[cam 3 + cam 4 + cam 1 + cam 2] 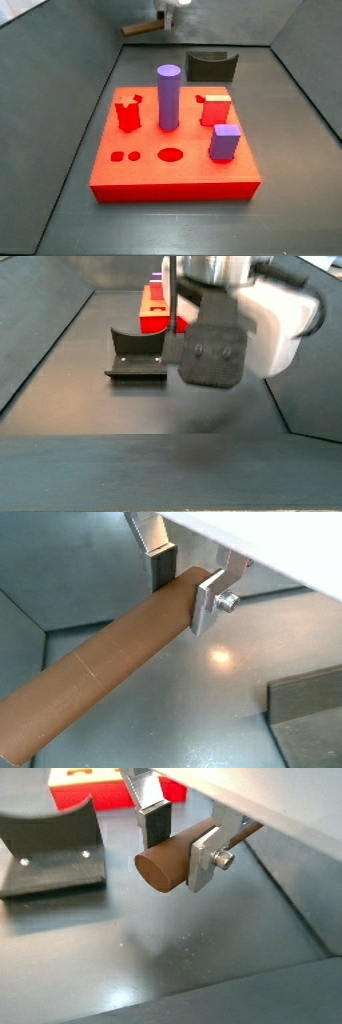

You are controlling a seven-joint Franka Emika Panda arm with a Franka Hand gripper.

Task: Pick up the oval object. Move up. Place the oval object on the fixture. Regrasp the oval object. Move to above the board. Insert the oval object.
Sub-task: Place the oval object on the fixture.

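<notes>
The oval object (107,662) is a slim brown rod, lying level and held off the grey floor. My gripper (185,587) is shut on one end of it, and the rest sticks out to one side. Its rounded end face (163,868) shows between the fingers of the gripper (178,843). In a side view the gripper (166,17) hangs with the rod (140,28) behind the fixture (211,68) and the red board (174,180). The dark fixture (54,853) stands beside and below the rod with its curved notch empty.
On the board stand a tall purple cylinder (168,95), a short purple block (225,142) and two red pegs (130,113) (215,108). Sloping grey walls close in the floor. In a side view the fixture (138,356) sits in front of the board (158,301).
</notes>
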